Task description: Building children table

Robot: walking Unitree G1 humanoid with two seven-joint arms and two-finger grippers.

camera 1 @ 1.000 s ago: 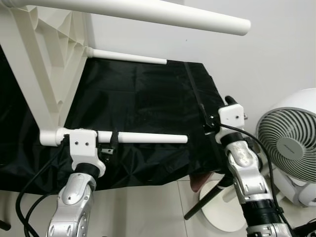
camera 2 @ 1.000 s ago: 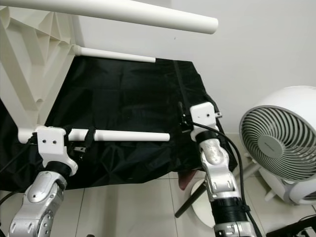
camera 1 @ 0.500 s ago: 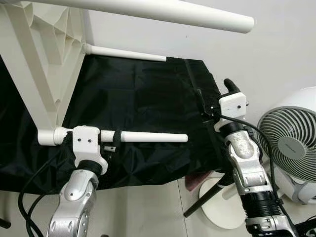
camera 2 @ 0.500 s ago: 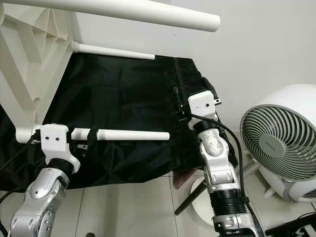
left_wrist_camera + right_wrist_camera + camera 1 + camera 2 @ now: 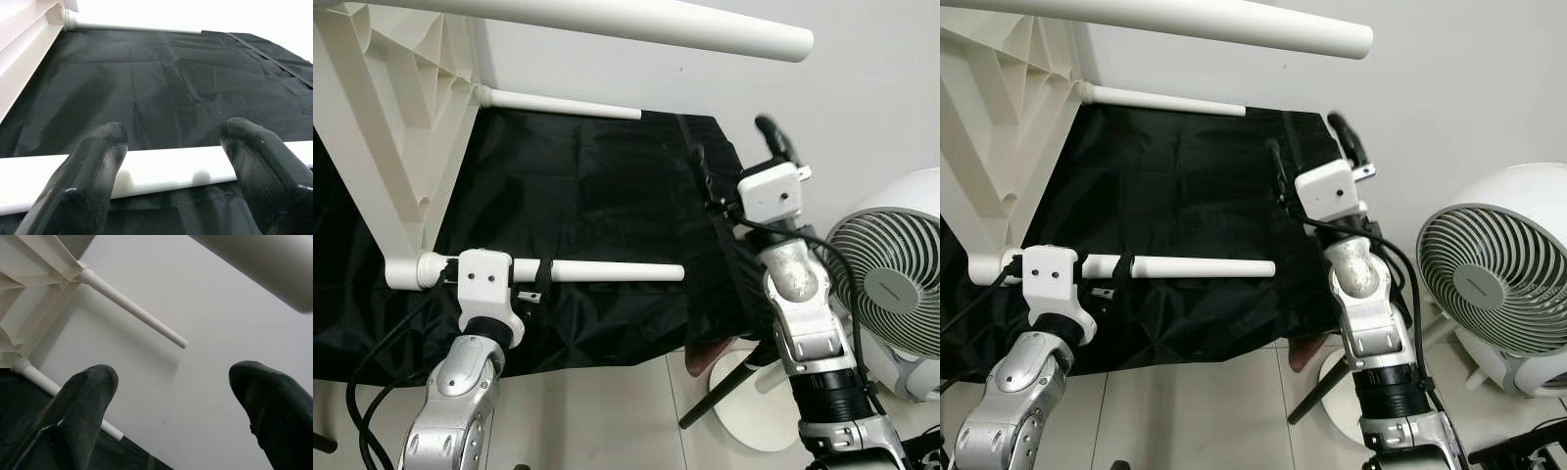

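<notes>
The white children's table lies on its side, its ribbed underside at the left and its round legs pointing right. My left gripper is open at the lowest leg; that leg lies across both spread fingers, near its socket end. One black finger shows over the leg. My right gripper is open and empty, raised above the black cloth's right edge and pointing up at the wall. The top leg and a far leg stick out above it.
A black cloth covers the surface behind the legs. A white fan stands at the right by the wall, with a round white base and a black rod on the tiled floor below my right arm.
My right gripper has risen and tilted upward toward the wall. The left gripper has stayed at the lowest leg.
</notes>
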